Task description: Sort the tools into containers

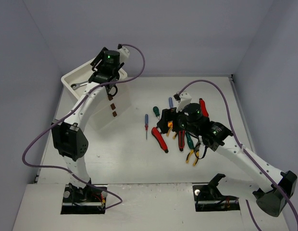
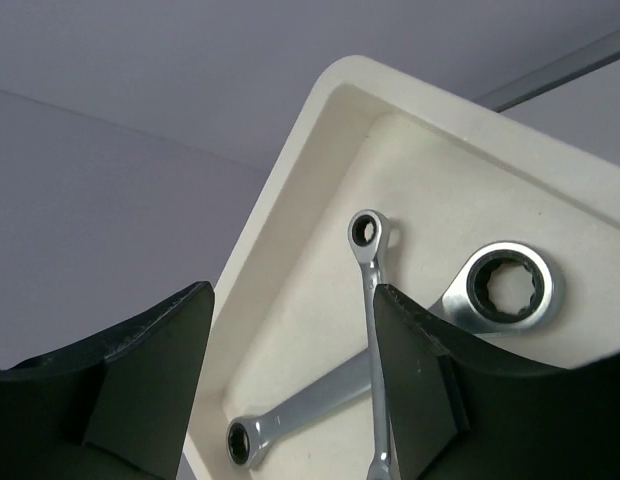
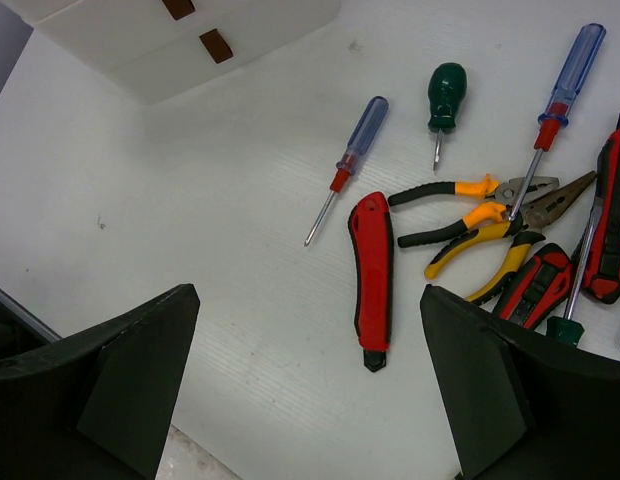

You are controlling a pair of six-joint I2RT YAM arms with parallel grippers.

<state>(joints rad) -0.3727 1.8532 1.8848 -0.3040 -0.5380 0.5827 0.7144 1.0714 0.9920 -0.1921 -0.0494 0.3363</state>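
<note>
While the left gripper (image 2: pixel 290 390) hangs open over ratchet wrenches (image 2: pixel 365 330) in the tray (image 2: pixel 320 130), the red cutter (image 3: pixel 372 275) should be taken next by the open right gripper (image 3: pixel 310 390).

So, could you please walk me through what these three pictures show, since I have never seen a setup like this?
It is a table with two robot arms bolted at its near edge, each ending in a two-finger gripper. The wide picture looks down from above and behind them. The other two come from small cameras on the wrists, so the dark shapes at the bottom are each gripper's own fingers.

The left gripper hangs over the shallow tray on top of the white drawer box. Silver ratchet wrenches lie in that tray. Its jaws are open and hold nothing.

The right gripper hovers over the tool pile, also open and empty. Below it lie a red-handled cutter, blue-handled screwdrivers, a stubby green screwdriver and yellow-black pliers on the table.
</note>
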